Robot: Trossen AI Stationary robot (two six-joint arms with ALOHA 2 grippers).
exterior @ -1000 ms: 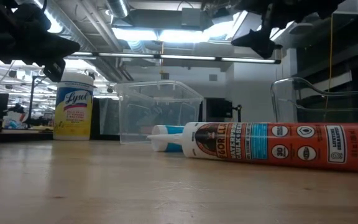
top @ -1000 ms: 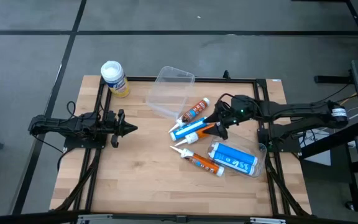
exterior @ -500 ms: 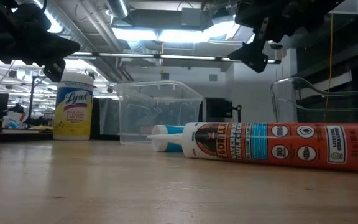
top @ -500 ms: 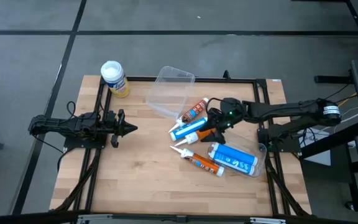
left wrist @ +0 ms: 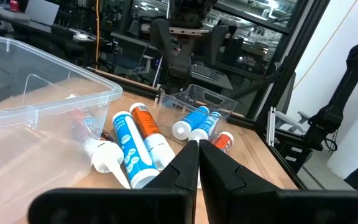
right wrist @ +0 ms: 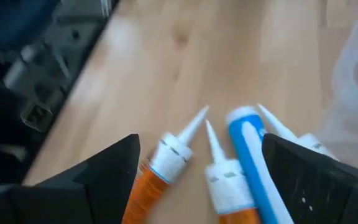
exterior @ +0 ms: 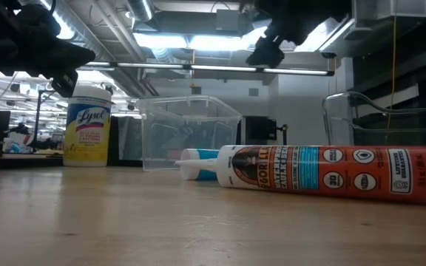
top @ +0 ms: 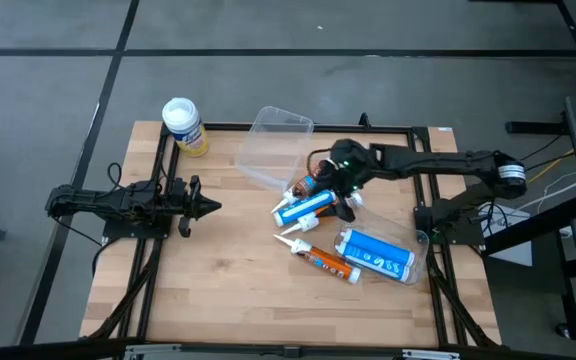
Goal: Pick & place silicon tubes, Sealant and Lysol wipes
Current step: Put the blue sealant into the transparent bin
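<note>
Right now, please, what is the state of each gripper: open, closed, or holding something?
Left gripper: shut, holding nothing, waiting at the table's left side.
Right gripper: open, empty, above the pile of tubes near the clear bin.

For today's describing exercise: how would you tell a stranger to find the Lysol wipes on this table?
Start at the wooden table and go to its far left corner, beyond the idle left claw. There stands the Lysol wipes, alone and upright. It is a short, wide yellow canister with a round white lid, unlike the slim nozzled tubes lying mid-table.
</note>
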